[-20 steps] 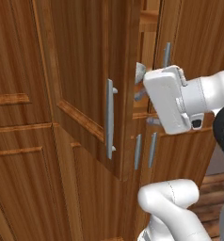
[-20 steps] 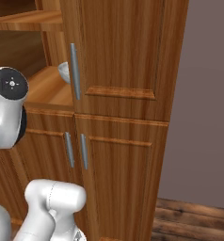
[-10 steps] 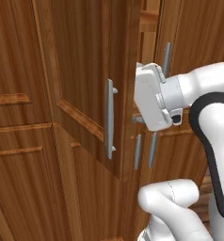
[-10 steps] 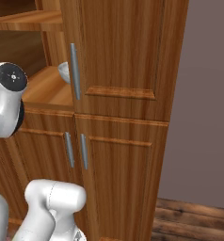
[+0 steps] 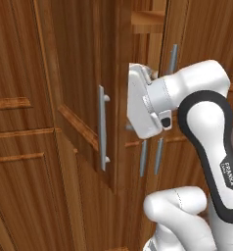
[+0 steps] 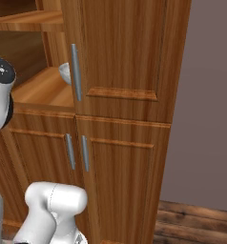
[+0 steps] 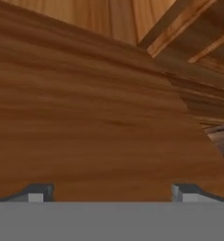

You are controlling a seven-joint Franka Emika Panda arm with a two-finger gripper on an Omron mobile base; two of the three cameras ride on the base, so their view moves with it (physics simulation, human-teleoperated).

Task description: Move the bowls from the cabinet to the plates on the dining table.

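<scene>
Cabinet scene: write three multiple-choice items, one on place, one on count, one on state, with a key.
1. Where is the bowl?
A. on the open cabinet shelf
B. on the floor
C. in the gripper

2. How many bar handles show on the lower cabinet doors in the right base view?
A. none
B. two
C. five

3. How is the gripper?
A. shut on a bowl
B. shut on a handle
C. open

Key: A, it peeks out behind the upper door's handle; B, a pair stands side by side; C, the fingertips stand far apart in the hand view, holding nothing.
</scene>
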